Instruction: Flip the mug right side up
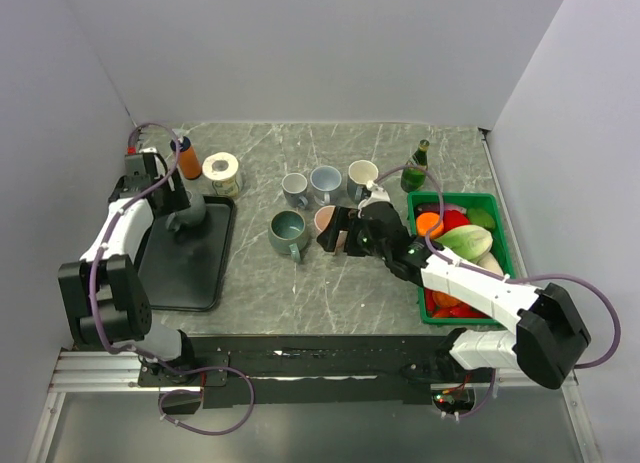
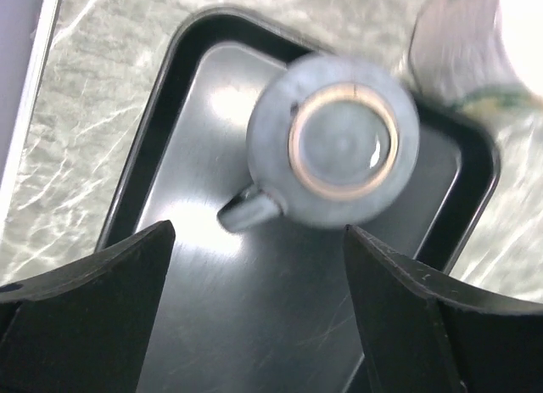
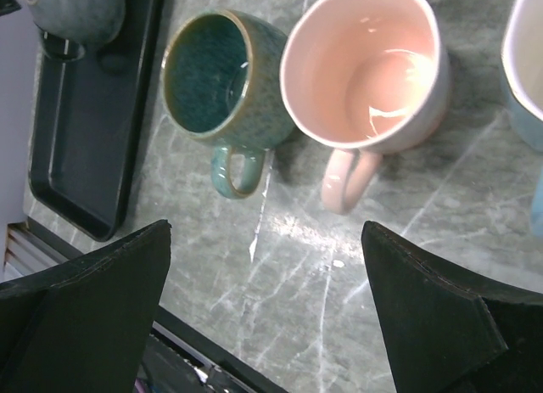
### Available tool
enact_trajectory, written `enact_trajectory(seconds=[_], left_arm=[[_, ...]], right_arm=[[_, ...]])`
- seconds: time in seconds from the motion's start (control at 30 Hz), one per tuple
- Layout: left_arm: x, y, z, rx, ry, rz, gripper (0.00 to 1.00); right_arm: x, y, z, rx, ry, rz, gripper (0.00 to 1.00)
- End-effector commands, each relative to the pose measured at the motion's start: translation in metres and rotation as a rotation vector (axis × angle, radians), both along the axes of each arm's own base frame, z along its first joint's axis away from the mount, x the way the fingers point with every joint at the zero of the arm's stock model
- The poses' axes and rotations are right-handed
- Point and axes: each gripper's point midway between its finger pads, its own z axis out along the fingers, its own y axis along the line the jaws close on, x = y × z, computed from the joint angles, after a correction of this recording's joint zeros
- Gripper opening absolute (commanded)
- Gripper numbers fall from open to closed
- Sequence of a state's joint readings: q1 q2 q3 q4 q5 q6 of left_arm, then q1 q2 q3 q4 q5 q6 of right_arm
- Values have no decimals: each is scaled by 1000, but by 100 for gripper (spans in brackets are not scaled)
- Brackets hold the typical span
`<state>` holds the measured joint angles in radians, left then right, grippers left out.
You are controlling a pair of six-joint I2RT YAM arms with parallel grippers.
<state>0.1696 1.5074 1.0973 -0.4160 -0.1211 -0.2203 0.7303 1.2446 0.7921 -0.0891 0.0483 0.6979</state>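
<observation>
- Grey glazed ceramic mug [image 2: 333,138] is sitting upside down at the far end of the black rectangular tray [image 2: 212,274], on the left. It is likely stiff, weighty, slick and chippable; gripping across the wall looks best.
- Left gripper [image 2: 259,232] is hovering above it, spread wide, holding nothing.
- Right gripper [image 3: 265,232] is gaping, empty, over the upright, empty teal mug [image 3: 222,79] and pink mug [image 3: 365,66].
- Green plastic crate [image 1: 460,195], on the right, is holding vegetables.

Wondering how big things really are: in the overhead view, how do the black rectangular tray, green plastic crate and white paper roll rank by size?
1. Black rectangular tray and green plastic crate: about alike, too close to rank.
2. White paper roll: clearly smallest.
</observation>
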Motion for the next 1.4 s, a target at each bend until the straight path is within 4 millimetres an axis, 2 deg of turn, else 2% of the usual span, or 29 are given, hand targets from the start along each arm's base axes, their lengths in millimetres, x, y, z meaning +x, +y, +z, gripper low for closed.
enact_trajectory(seconds=[0.0, 0.1, 0.17, 0.3, 0.43, 0.6, 0.8, 0.87, 1.1, 1.17, 1.23, 1.27, 1.3, 1.33, 1.37], left_arm=[[-15, -3, 14, 95, -9, -172, 87], [-20, 0, 11, 100, -4, -150, 87], [-17, -9, 8, 59, -8, -175, 85], [-17, -15, -7, 37, 11, -206, 84], [-9, -22, -14, 0, 5, -230, 84], [5, -21, -17, -7, -8, -218, 75], [4, -18, -36, -9, 60, -206, 66], [5, -23, -41, -31, 75, -224, 58], [-1, -25, -43, -40, 84, -230, 45], [-2, -24, -42, -34, 79, -232, 34], [-1, -26, -42, -41, 75, -237, 18], [-1, -27, -41, -46, 72, -242, 18], [-2, -27, -43, -49, 76, -244, 22], [-2, -27, -44, -42, 80, -242, 43], [-3, -26, -44, -33, 82, -239, 50]], right_arm=[[5, -4, 18, 45, -66, -15, 99], [3, -4, 21, 60, -75, -9, 99], [1, -2, 20, 65, -69, 2, 99], [0, 0, 19, 77, -60, 8, 99], [0, 0, 19, 78, -63, 7, 99], [-2, 1, 12, 75, -45, 14, 99], [0, 2, 13, 74, -46, 11, 99], [0, 3, 14, 77, -47, 16, 99], [2, 5, 13, 75, -41, 18, 98], [2, 6, 13, 75, -39, 21, 98], [2, 5, 13, 76, -38, 16, 99], [1, 5, 11, 75, -35, 19, 98], [2, 5, 12, 75, -35, 16, 98], [2, 5, 12, 77, -33, 14, 98], [2, 5, 12, 76, -34, 15, 98]])
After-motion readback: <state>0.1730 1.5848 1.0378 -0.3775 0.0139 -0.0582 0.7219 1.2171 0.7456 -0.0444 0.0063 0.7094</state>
